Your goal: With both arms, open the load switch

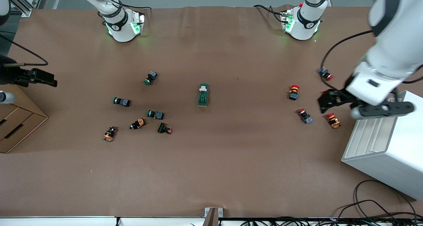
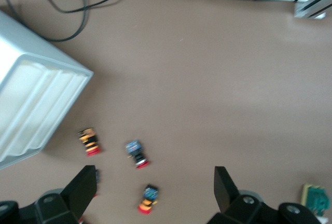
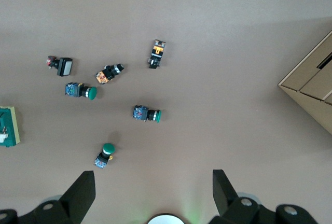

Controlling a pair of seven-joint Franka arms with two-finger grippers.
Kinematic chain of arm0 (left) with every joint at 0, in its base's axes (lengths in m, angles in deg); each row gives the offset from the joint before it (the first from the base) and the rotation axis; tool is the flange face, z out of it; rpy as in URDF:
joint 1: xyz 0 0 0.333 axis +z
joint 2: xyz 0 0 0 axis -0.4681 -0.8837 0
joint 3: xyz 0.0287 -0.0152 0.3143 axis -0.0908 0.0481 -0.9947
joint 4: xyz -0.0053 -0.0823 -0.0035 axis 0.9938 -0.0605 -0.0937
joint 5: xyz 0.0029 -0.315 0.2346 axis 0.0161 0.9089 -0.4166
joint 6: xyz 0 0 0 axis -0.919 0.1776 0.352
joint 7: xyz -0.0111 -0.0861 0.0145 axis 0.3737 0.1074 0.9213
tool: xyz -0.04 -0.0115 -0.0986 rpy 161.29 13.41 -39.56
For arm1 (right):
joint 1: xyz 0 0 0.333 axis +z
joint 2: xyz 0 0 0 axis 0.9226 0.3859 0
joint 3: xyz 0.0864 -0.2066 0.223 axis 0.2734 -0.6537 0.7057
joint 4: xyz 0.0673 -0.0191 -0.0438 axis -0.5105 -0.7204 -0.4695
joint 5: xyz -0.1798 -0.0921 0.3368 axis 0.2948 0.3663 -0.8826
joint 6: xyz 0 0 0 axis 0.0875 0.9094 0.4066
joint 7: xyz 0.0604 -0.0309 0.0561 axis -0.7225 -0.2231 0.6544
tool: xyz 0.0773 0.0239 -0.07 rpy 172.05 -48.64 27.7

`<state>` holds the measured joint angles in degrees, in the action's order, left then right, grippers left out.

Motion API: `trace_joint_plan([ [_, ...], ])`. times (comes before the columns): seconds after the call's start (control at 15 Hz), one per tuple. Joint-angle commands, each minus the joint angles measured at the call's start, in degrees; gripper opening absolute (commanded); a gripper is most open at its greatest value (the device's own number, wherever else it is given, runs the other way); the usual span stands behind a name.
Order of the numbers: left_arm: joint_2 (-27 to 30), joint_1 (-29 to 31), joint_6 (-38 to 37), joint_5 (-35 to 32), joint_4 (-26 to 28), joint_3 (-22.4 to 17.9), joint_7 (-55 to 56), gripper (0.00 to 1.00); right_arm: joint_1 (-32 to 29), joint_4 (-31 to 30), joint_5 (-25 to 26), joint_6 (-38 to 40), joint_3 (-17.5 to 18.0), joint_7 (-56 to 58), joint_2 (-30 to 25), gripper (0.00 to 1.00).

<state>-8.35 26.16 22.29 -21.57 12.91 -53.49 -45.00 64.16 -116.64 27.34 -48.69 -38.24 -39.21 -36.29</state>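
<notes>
The load switch (image 1: 203,94), a dark green block with a white lever piece at the end toward the robots' bases, lies alone at the middle of the table. It also shows at the edge of the left wrist view, load switch (image 2: 316,197), and of the right wrist view, load switch (image 3: 8,126). My left gripper (image 1: 327,101) hangs open over the red push buttons (image 2: 147,199) at the left arm's end, holding nothing. My right gripper (image 1: 52,80) is open and empty, up in the air over the right arm's end by the cardboard box (image 1: 16,120).
Green and orange push buttons (image 1: 121,101) are scattered between the switch and the cardboard box. Red ones (image 1: 293,92) lie toward the left arm's end. A white bin (image 1: 386,146) stands at that end, nearer the front camera. Cables (image 1: 370,206) trail along the front edge.
</notes>
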Motion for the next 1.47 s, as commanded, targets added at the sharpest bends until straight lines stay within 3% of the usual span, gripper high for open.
trace_joint_plan([
  [0.0, 3.16, 1.92, -3.29, 1.27, 0.55, 0.02, -4.95, 1.00, 1.03, -3.87, -0.21, -0.61, -0.36, 0.09, -3.47, 1.00],
  [0.4, 11.15, 2.36, -8.39, 3.64, 6.08, -6.04, -16.74, 1.00, 2.44, -8.60, -0.30, -1.31, -1.85, 0.09, -9.26, 1.00],
  [0.87, 20.13, 2.28, -9.27, 4.52, 14.78, -6.31, -15.95, 1.00, 1.91, -12.13, -0.30, -2.19, -2.20, 0.09, -13.13, 1.00],
  [1.4, 20.84, 2.63, -12.88, 6.10, 14.61, -6.31, -12.70, 1.00, 2.44, -12.13, -0.74, -3.33, -2.20, 0.09, -14.81, 1.00],
])
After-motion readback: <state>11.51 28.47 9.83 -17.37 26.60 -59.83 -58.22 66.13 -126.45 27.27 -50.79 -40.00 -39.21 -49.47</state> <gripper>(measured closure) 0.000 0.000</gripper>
